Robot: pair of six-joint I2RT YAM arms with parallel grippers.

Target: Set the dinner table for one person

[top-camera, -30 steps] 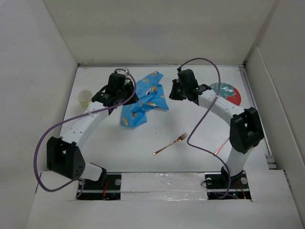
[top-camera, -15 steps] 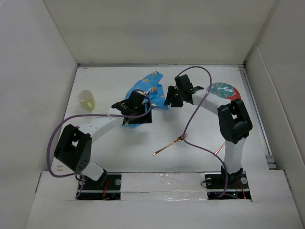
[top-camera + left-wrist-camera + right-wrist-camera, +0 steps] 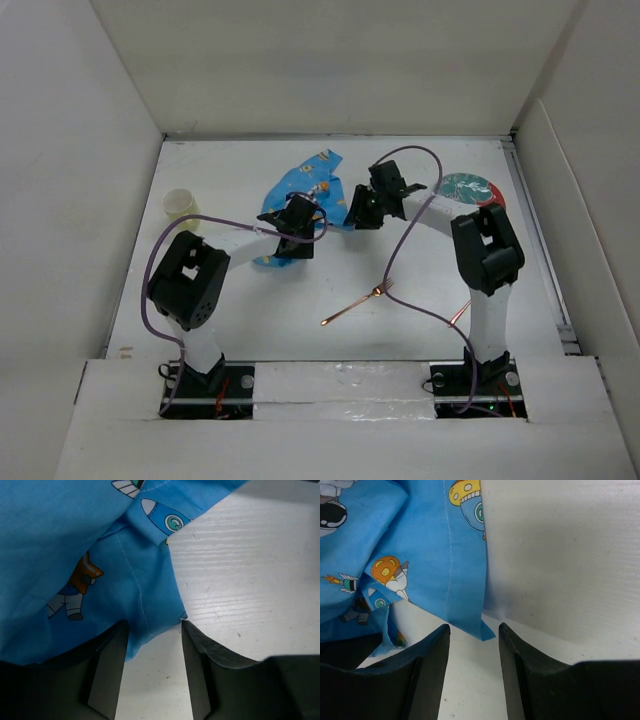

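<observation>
The white dinner table (image 3: 300, 330) holds a crumpled blue cartoon-printed mat (image 3: 305, 190) at its middle back. My left gripper (image 3: 295, 238) is low at the mat's near edge. In the left wrist view it (image 3: 154, 627) is open, with a corner of the mat (image 3: 145, 615) lying between the fingertips. My right gripper (image 3: 358, 210) is at the mat's right edge. In the right wrist view it (image 3: 474, 629) is open, with a mat corner (image 3: 465, 605) hanging between its fingers (image 3: 427, 670). A copper fork (image 3: 355, 302) lies on the table in front.
A pale yellow cup (image 3: 180, 205) stands at the left. A patterned plate (image 3: 470, 190) with a red rim lies at the back right. A second copper utensil (image 3: 462, 308) lies beside the right arm, partly hidden. White walls enclose the table.
Both grippers dropped towards the mat: the left swung right to its near edge, the right shifted left to its right edge. The mat lies about as before.
</observation>
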